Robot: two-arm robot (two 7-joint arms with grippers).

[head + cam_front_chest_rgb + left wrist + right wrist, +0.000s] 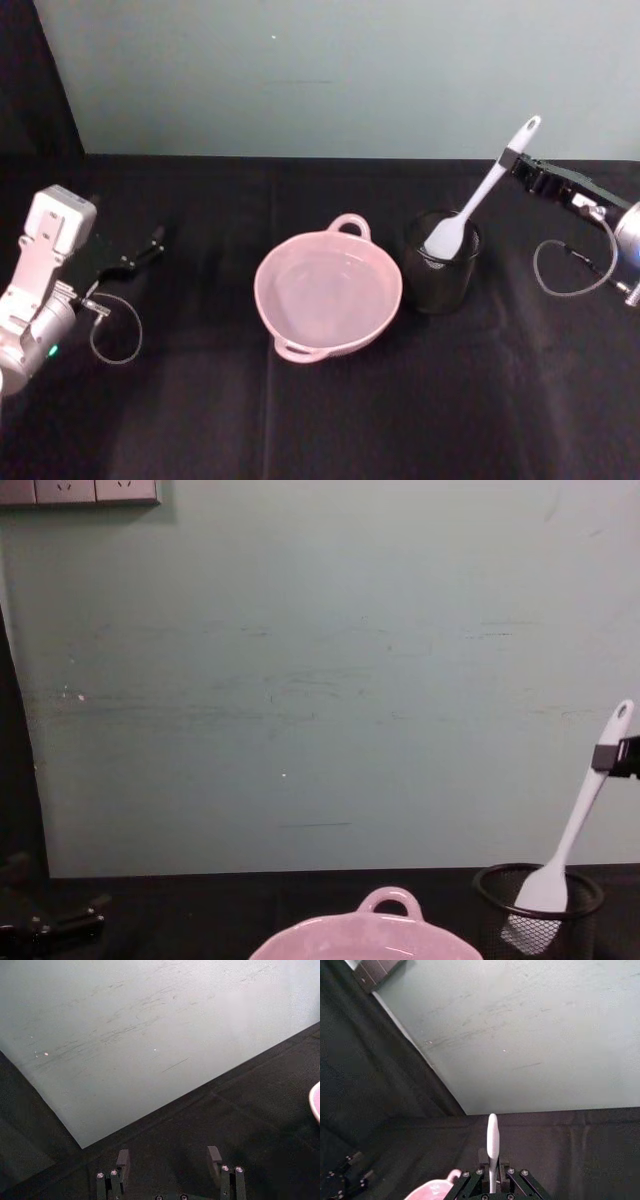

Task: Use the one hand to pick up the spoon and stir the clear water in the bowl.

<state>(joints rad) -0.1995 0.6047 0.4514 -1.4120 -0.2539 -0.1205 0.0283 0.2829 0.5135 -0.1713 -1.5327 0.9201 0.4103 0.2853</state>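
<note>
The white spoon [478, 205] stands tilted in a black mesh cup [442, 270], its head inside the cup and its handle leaning up to the right. My right gripper [514, 160] is shut on the handle just below its holed end, seen from the side in the chest view as the right gripper [608, 756] on the spoon [575, 830]. In the right wrist view the spoon [492, 1147] rises between the closed fingers. The pink bowl [300, 345] sits left of the cup, holding clear water [325, 290] with faint glints. My left gripper [140, 255] rests open at the far left.
A black cloth [320, 420] covers the table, ending at a pale green wall [330, 70] behind. The bowl's loop handle [350, 224] points toward the wall. The mesh cup [540, 910] stands close to the bowl's right rim. A loose cable [570, 270] hangs by the right wrist.
</note>
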